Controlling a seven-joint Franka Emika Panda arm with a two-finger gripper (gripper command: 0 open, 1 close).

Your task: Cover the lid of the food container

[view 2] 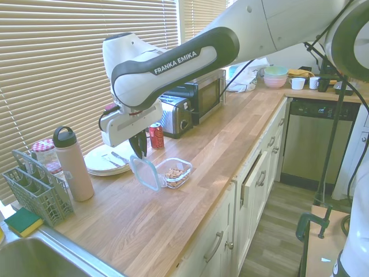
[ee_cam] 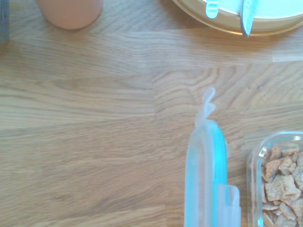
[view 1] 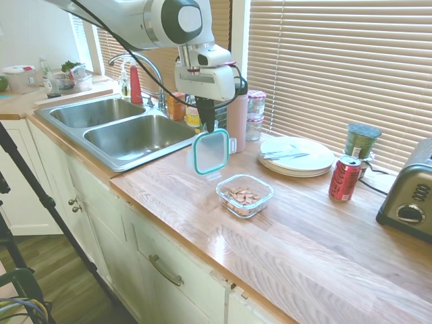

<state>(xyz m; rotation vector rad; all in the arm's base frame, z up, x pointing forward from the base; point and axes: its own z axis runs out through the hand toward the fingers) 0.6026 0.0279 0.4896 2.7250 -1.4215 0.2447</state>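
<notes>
The clear lid (view 1: 210, 152) with a teal rim hangs on edge above the wooden counter, held at its top edge by my gripper (view 1: 209, 125), which is shut on it. From the other side the lid (view 2: 145, 172) hangs just left of the food container (view 2: 173, 172). The food container (view 1: 244, 195) is a small square clear box with brown cereal pieces inside, standing open on the counter just right of and below the lid. In the wrist view the lid (ee_cam: 206, 175) shows edge-on beside the food container (ee_cam: 279, 177).
A pink bottle (view 1: 237, 115) and jars with red lids (view 1: 256, 115) stand behind the lid. White plates with cutlery (view 1: 295, 156), a red can (view 1: 344, 178), a toaster (view 1: 410, 199), a double sink (view 1: 118, 128) and a dish rack (view 2: 34, 187) are around.
</notes>
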